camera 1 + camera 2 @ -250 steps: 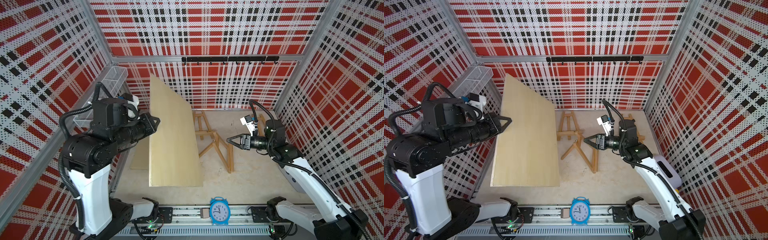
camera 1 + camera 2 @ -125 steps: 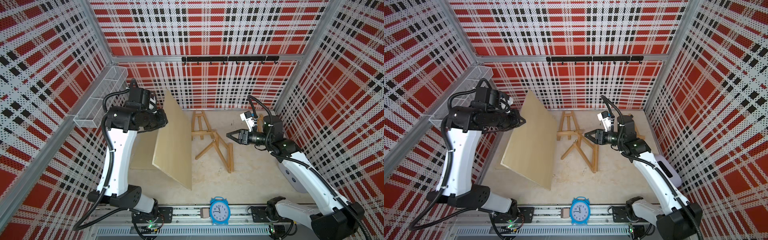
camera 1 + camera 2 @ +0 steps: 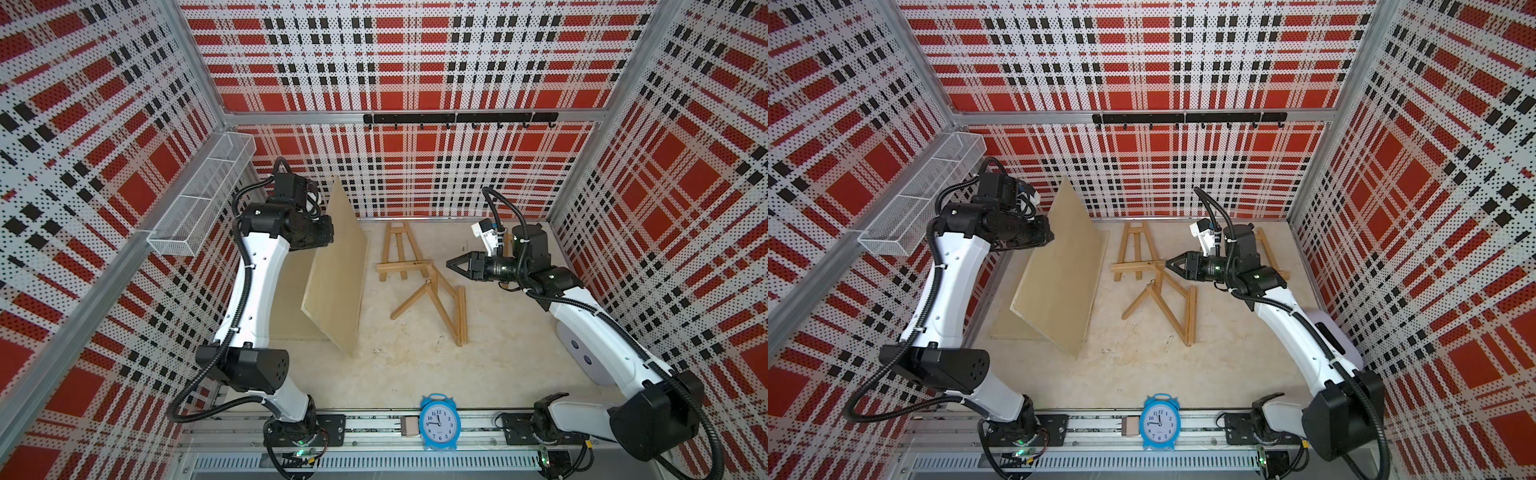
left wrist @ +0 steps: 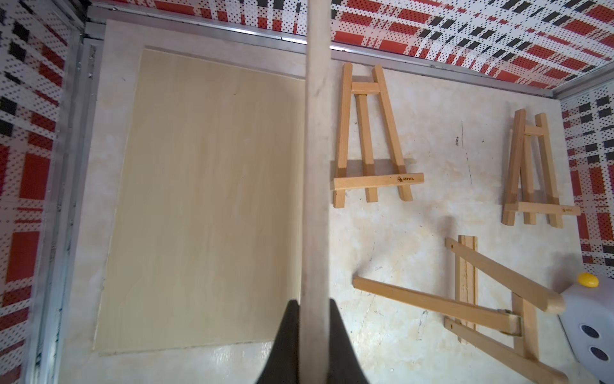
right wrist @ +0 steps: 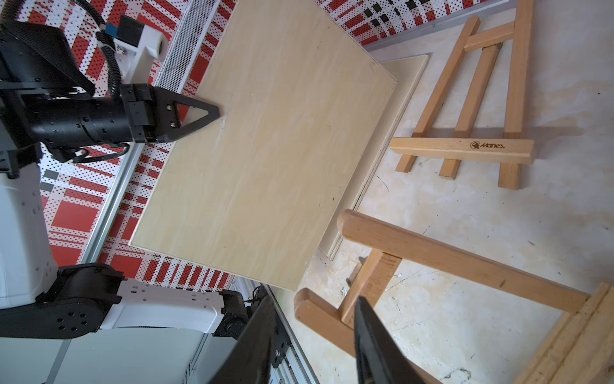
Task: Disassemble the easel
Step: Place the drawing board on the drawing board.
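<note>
Top views, pale wooden easel [image 3: 460, 316], legs splayed, lying down.

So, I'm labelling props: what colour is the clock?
The clock is light blue with a white face; it shows best in both top views.
</note>
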Controlling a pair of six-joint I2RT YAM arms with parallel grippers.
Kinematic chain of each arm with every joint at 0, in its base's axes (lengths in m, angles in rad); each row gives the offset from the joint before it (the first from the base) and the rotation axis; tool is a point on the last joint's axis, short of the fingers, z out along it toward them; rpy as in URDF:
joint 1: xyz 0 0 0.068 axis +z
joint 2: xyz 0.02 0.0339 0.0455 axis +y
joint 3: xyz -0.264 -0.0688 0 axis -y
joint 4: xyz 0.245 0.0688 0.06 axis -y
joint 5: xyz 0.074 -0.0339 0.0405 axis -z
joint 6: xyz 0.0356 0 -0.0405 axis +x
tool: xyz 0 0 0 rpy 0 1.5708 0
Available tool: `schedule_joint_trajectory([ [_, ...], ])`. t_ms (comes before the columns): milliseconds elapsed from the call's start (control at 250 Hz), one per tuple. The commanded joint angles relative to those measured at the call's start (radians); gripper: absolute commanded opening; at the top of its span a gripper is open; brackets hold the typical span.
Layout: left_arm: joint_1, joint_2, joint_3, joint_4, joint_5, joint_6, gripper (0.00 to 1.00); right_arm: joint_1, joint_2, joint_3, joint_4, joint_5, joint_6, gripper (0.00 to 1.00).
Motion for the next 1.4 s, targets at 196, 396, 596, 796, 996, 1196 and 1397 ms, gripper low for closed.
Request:
schedule_joint_trajectory([
  [196,0.195,-0.075,-0.221,0.467,0.304,-0.063,0.0,0.005,0.063,0.044,0.077,0.027,0.033,0.4],
  [396,0.263,-0.022,-0.272,0.492,0.362,-0.021,0.0,0.007,0.083,0.064,0.06,0.041,0.031,0.4],
  [596,0.351,-0.003,-0.355,0.463,0.41,0.065,0.0,0.007,0.1,0.077,0.055,0.058,0.034,0.4],
  [796,0.398,0.043,-0.391,0.366,0.322,0.189,0.0,0.022,0.14,0.112,0.058,0.065,0.042,0.4],
  [996,0.401,0.13,-0.379,0.27,0.154,0.285,0.0,0.055,0.199,0.163,0.058,0.069,0.039,0.4],
  [1196,0.397,0.165,-0.385,0.287,-0.003,0.301,0.0,0.072,0.224,0.205,0.023,0.101,0.013,0.39],
  [1397,0.395,0.267,-0.344,0.253,-0.15,0.316,0.0,0.073,0.226,0.213,0.007,0.123,0.012,0.4],
])
